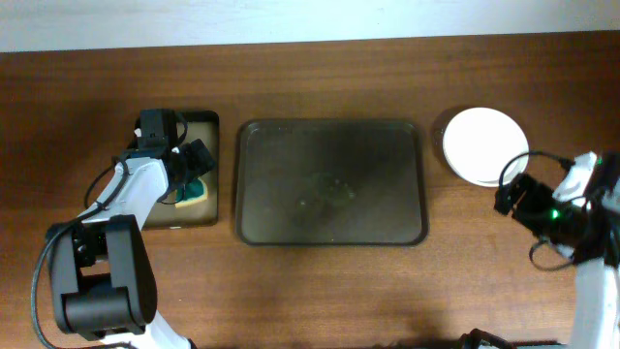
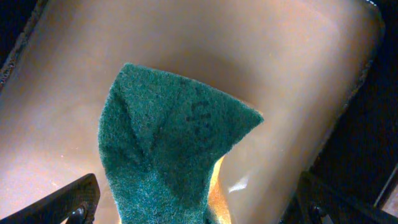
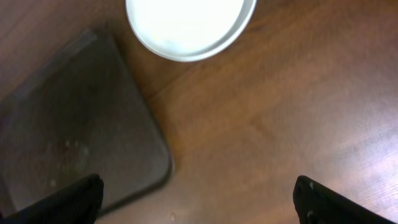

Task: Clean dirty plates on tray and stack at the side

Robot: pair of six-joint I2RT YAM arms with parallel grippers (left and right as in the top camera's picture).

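Wooden counter (image 1: 320, 291), brown, seen from overhead; two arms stationed at its left and right ends.

Item 1. Large dark tray (image 1: 387, 155), centre of counter. No plate lay on it. A faint patch of residue (image 1: 325, 189) showed near its middle.

Item 2. White plates (image 1: 484, 143), on the bare counter just beside the tray's right upper corner, off the tray. They read as one round white pile; the number in it could not be told from any view. The top face looked clean in the right wrist view.

Item 3. Small black tray (image 1: 199, 126), left of the large one, holding a green scouring sponge (image 2: 168, 155) with a yellow underside.

Item 4. Left claw (image 2: 202, 202), poised over the small tray, fingers spread wide to either side of the sponge and not pinching it.

Item 5. Right claw (image 3: 202, 199), over bare counter below the plates, spread wide and holding nothing.

Status, as a judgement: the task looked finished or nearly so. The large tray was cleared, the plates sat aside, the sponge was in its holder. If anything was left, it was for both arms to draw clear.
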